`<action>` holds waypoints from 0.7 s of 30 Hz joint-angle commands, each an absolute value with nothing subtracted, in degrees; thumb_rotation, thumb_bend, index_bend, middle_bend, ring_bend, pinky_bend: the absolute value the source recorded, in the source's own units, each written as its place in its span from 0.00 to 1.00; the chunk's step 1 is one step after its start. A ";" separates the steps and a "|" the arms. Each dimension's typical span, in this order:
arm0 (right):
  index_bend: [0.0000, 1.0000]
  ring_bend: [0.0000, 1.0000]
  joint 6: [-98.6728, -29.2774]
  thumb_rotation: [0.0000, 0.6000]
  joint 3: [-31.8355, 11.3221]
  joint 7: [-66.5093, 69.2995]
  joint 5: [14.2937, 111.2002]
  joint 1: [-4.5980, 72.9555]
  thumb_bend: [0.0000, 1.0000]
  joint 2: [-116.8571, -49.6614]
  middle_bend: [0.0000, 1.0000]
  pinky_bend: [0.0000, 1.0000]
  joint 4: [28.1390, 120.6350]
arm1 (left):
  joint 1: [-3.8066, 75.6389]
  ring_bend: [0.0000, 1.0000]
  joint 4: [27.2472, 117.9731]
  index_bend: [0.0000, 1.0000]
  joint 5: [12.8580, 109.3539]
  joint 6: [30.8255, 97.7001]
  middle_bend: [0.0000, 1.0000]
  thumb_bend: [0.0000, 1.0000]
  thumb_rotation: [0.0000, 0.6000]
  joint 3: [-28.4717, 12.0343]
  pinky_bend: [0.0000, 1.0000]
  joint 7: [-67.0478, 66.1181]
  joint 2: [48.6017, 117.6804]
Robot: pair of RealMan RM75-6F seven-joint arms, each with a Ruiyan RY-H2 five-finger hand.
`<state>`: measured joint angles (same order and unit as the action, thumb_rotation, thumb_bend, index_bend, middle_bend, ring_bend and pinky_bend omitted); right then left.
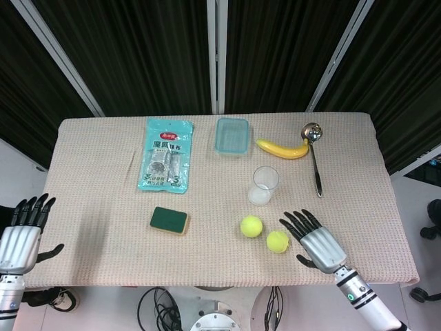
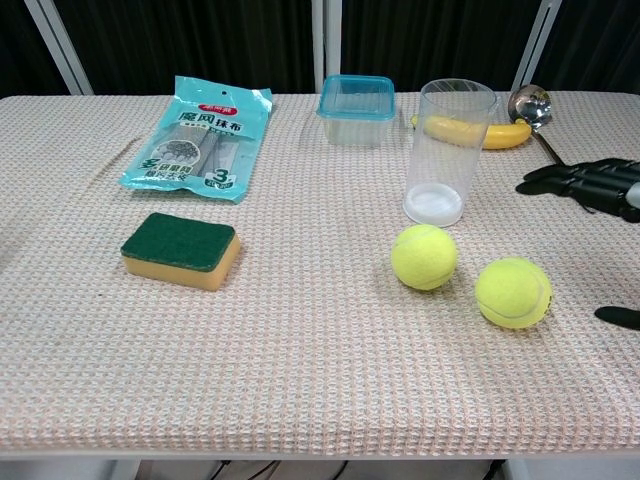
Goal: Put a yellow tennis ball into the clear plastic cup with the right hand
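Two yellow tennis balls lie near the table's front: one (image 1: 251, 226) (image 2: 424, 257) just before the clear plastic cup (image 1: 264, 185) (image 2: 448, 152), the other (image 1: 278, 241) (image 2: 513, 292) to its right. The cup stands upright with nothing in it. My right hand (image 1: 317, 245) (image 2: 590, 184) hovers open over the table just right of the right-hand ball, fingers spread, not touching it. My left hand (image 1: 21, 234) is open beyond the table's left edge, seen only in the head view.
A green-topped sponge (image 1: 169, 221) lies front left. A packet of cloths (image 1: 165, 163), a blue-lidded box (image 1: 231, 135), a banana (image 1: 282, 148) and a metal ladle (image 1: 315, 162) line the back half of the cloth-covered table (image 1: 96, 193).
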<state>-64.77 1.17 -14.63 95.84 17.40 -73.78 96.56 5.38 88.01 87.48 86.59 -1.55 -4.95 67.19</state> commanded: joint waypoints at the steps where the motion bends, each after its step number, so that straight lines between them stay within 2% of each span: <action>1: 0.00 0.00 -61.76 1.00 1.01 -17.05 92.86 18.96 0.17 -76.47 0.00 0.00 95.28 | 5.36 0.00 88.00 0.00 87.70 86.65 0.00 0.00 1.00 -1.49 0.00 -4.61 66.94; 7: 0.00 0.00 -60.85 1.00 1.12 -18.97 90.65 19.35 0.18 -79.47 0.00 0.00 93.19 | 5.47 0.00 87.39 0.00 87.38 86.17 0.00 0.00 1.00 -1.58 0.00 -4.07 67.19; 13: 0.02 0.00 -60.48 1.00 1.31 -20.25 89.19 19.66 0.22 -81.65 0.04 0.13 91.77 | 5.23 0.00 86.88 0.00 86.73 86.11 0.00 0.00 1.00 -1.71 0.00 -3.69 67.38; 16: 0.09 0.02 -60.22 1.00 1.42 -20.94 88.45 19.82 0.24 -82.55 0.09 0.20 91.16 | 5.06 0.00 86.72 0.00 86.56 86.17 0.00 0.00 1.00 -1.70 0.00 -3.40 67.34; 21: 0.23 0.15 -60.59 1.00 1.53 -21.97 87.86 19.95 0.30 -83.84 0.19 0.36 89.96 | 4.84 0.00 86.51 0.00 86.50 86.33 0.00 0.00 1.00 -1.67 0.00 -3.16 67.36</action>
